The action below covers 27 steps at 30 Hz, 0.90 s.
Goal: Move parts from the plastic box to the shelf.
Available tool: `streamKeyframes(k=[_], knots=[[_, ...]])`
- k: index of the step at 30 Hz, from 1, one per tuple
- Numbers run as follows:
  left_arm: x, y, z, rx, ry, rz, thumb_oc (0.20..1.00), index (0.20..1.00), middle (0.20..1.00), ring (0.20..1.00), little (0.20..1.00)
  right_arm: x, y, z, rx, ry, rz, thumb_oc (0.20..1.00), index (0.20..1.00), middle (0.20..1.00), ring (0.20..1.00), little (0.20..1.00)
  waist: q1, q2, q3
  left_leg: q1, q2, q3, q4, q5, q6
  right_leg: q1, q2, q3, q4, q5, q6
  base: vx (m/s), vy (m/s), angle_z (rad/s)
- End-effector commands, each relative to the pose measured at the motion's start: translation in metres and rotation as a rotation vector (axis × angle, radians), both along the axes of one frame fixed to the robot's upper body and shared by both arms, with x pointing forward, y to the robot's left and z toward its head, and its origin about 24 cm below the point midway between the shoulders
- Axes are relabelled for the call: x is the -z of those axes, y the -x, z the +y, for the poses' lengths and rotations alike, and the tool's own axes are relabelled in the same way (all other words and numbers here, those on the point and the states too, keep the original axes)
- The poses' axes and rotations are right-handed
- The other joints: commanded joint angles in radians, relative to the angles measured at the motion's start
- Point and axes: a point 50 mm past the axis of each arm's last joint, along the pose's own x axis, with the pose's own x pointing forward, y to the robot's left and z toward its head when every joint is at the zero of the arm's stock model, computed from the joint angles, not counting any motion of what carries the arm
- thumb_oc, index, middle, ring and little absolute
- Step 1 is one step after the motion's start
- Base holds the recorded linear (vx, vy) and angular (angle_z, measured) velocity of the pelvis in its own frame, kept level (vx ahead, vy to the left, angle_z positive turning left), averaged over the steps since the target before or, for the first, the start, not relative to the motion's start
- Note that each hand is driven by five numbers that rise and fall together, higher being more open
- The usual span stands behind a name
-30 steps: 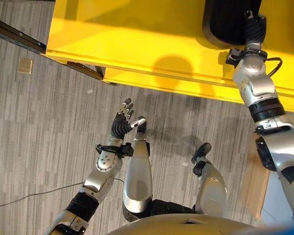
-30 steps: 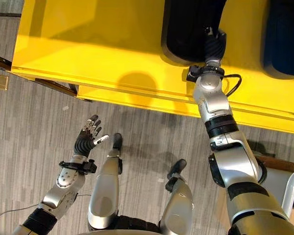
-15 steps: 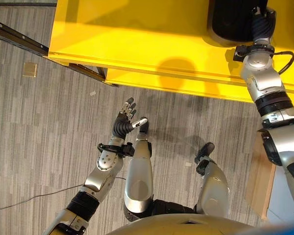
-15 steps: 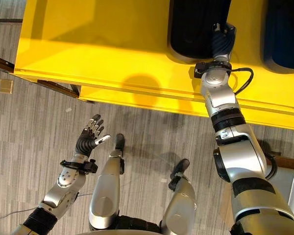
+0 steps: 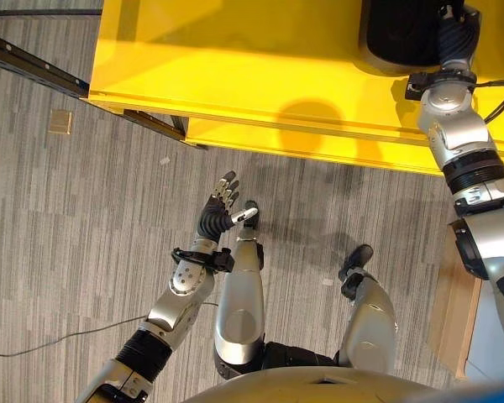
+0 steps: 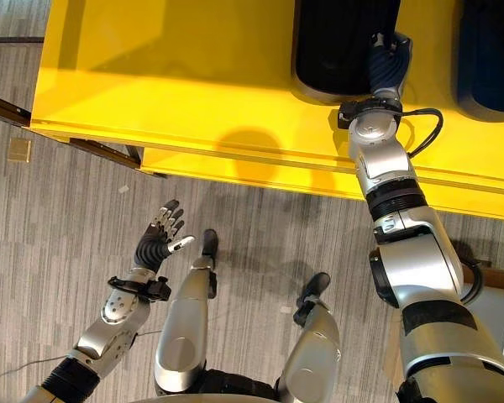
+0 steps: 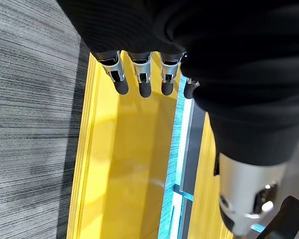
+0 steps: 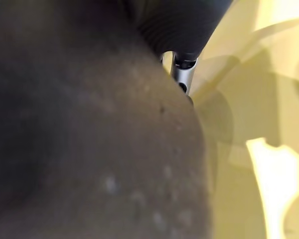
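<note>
- Fingers first: the left hand [image 5: 218,214] has its silver, dark-tipped fingers [image 7: 142,79] straight and spread a bit, thumb off to the side, holding nothing. It hangs over the grey floor [image 5: 67,235], well short of the shelf edge.
- The right hand [image 6: 386,63] reaches up over the yellow shelf [image 6: 193,75] to a black part [image 6: 340,42]. From the head views you get the dark ribbed cover and wrist lying against the part's right side; the fingers are curled at its edge, but honestly can't tell if they're closed on it or just resting there.
- The right wrist view doesn't help much: a big dark, slightly pebbled rounded surface [image 8: 89,139] up close, one silver finger [image 8: 183,74] poking past it, pale yellow behind.
- The black part looks like a smooth, matte moulded piece with rounded corners, sitting on the shelf's top surface. Its upper end is cut off by the frame.
- A second dark part [image 6: 491,50], bluish-black, sits further right on the same shelf, also cropped.
- The shelf is glossy yellow sheet metal, flat top with a stepped front lip.
- The floor is grey streaky plank-pattern, with a small tan square [image 5: 60,122] lying on it off to the left.
</note>
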Motion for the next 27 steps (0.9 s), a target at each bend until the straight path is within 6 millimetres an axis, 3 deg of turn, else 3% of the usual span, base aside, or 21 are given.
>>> streamKeyframes(k=[1,12,13,14,15,27], knots=[[-0.012,0.006,-0.010,0.047,0.045,-0.068,1.000,1.000,1.000,1.000,1.000,-0.066,0.012,-0.003,0.043,0.089,-0.201,0.200,0.200,0.200,0.200,0.200,0.015,0.036,-0.029,0.031,-0.024,0.052,0.008,-0.081,0.030,-0.033,0.038,-0.014,0.159,-0.125,-0.021,0.00,0.000,0.00],[-0.009,0.007,-0.011,0.047,0.046,-0.056,1.000,1.000,1.000,1.000,1.000,-0.068,0.013,-0.006,0.078,0.096,-0.207,0.200,0.200,0.200,0.200,0.200,0.017,0.041,-0.029,0.031,-0.027,0.047,0.031,-0.095,0.034,-0.034,0.030,-0.014,0.192,-0.142,-0.027,0.02,-0.002,0.01],[-0.009,0.007,-0.011,0.047,0.047,-0.055,1.000,1.000,1.000,1.000,1.000,-0.068,0.013,-0.005,0.083,0.093,-0.211,0.266,0.266,0.266,0.266,0.266,0.018,0.041,-0.029,0.032,-0.027,0.048,0.031,-0.096,0.034,-0.033,0.031,-0.014,0.192,-0.143,-0.028,0.00,0.000,0.00],[-0.009,0.007,-0.011,0.048,0.045,-0.055,1.000,1.000,1.000,1.000,1.000,-0.069,0.013,-0.005,0.085,0.092,-0.215,0.570,0.570,0.570,0.570,0.570,0.018,0.041,-0.029,0.032,-0.028,0.047,0.032,-0.097,0.034,-0.033,0.031,-0.014,0.193,-0.144,-0.029,0.00,0.000,0.00],[-0.009,0.007,-0.011,0.049,0.045,-0.056,1.000,1.000,1.000,1.000,1.000,-0.069,0.013,-0.005,0.093,0.094,-0.217,1.000,1.000,1.000,1.000,1.000,0.018,0.040,-0.029,0.032,-0.028,0.047,0.034,-0.098,0.034,-0.033,0.031,-0.014,0.195,-0.145,-0.029,0.00,0.000,0.00],[-0.006,0.009,-0.016,0.056,0.044,-0.052,1.000,1.000,1.000,1.000,1.000,-0.074,0.024,-0.008,0.181,0.031,-0.347,1.000,1.000,1.000,1.000,1.000,0.008,0.039,-0.029,0.052,-0.028,0.048,0.038,-0.108,0.039,-0.016,0.033,-0.008,0.194,-0.149,-0.030,0.00,0.000,0.00]])
